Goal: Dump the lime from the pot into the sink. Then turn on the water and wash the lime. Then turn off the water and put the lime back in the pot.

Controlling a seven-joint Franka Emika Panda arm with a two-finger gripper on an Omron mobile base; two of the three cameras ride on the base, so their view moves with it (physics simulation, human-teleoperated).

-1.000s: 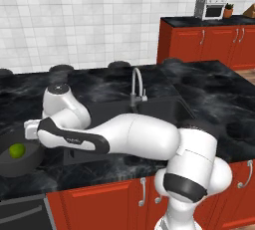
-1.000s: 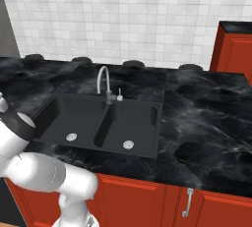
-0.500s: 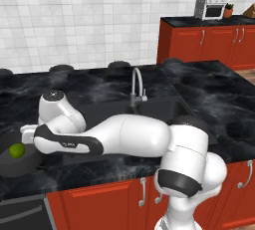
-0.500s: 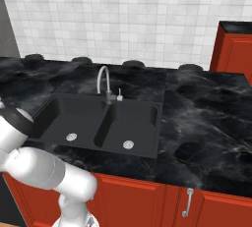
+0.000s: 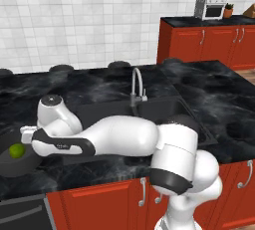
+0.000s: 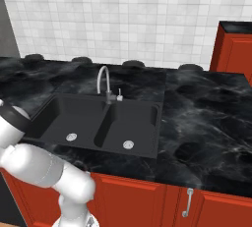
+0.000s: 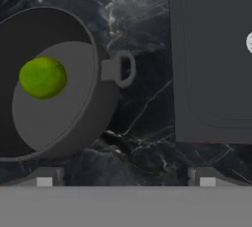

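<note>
Lime (image 7: 43, 77) inside the pot (image 7: 59, 123) — on the black table (image 7: 142, 108) near its front edge, just beside the sink (image 7: 211, 64). Hand (image 7: 125, 177) above the pot's side handle (image 7: 120, 69), fingers spread wide apart — nothing held.

1. White square-tiled wall (image 5: 89, 20) runs behind the whole worktop; same tiling in the right base view.
2. Black marble countertop with white veining (image 5: 219, 94), glossy.
3. Red cabinet fronts with silver bar handles (image 6: 189, 202) below the counter edge.
4. Four round black stool seats (image 5: 119, 65) sit in a row behind the back edge of the counter.
5. Taller red cabinet block with a black top (image 5: 209, 42) far right, in the left base view.
6. Small white toaster oven (image 5: 210, 6) on that block, small potted plant (image 5: 228, 10) just beside it.
7. Grey vertical panel (image 6: 9, 29) at the left edge of the right base view.
8. Lighting flat and even.
</note>
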